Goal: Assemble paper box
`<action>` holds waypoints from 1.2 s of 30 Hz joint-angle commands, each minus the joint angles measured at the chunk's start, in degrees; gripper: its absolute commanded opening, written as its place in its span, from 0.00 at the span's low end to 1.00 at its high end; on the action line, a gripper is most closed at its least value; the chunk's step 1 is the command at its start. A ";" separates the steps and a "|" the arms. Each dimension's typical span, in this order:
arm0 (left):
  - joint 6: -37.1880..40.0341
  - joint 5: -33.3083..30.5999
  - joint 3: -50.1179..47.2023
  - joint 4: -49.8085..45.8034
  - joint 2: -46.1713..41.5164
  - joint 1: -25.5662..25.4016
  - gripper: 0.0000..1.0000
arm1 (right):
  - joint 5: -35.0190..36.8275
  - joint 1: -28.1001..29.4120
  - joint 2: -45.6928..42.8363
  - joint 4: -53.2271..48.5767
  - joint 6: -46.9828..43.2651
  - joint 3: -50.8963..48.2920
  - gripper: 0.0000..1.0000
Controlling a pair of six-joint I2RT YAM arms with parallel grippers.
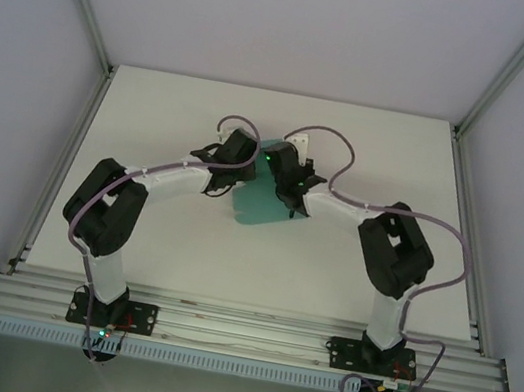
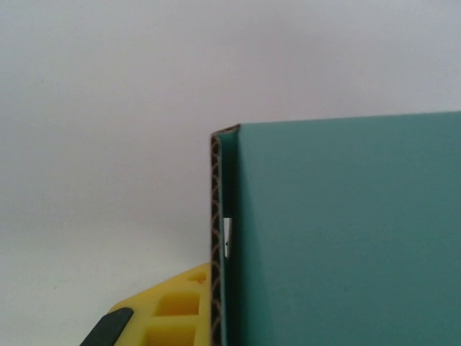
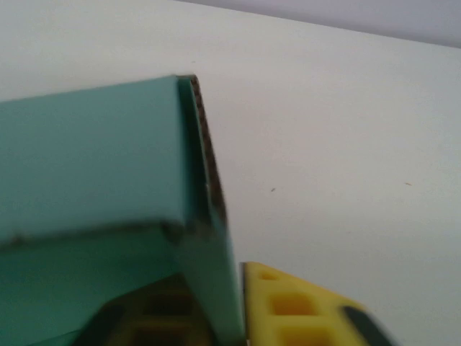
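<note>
The teal-green paper box (image 1: 258,206) is held up over the middle of the table, between the two arms. My left gripper (image 1: 245,161) is shut on its left wall. In the left wrist view one yellow finger (image 2: 173,303) presses the corrugated edge of the paper box (image 2: 346,231), and the card hides the other finger. My right gripper (image 1: 284,169) straddles the opposite wall. In the right wrist view the blurred paper box (image 3: 86,158) has one wall between the fingers, with the outer yellow finger (image 3: 295,310) right beside it. Whether that finger still presses the card is unclear.
The white table (image 1: 151,136) has aluminium rails along its sides and near edge (image 1: 238,334). A small white mount (image 1: 299,142) sits on the back of my right gripper. Purple cables loop above both wrists.
</note>
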 commanded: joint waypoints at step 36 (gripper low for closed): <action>10.75 8.22 -7.14 3.38 -10.14 -0.34 0.00 | -70.51 -25.59 -26.15 -15.01 -17.60 -12.40 0.78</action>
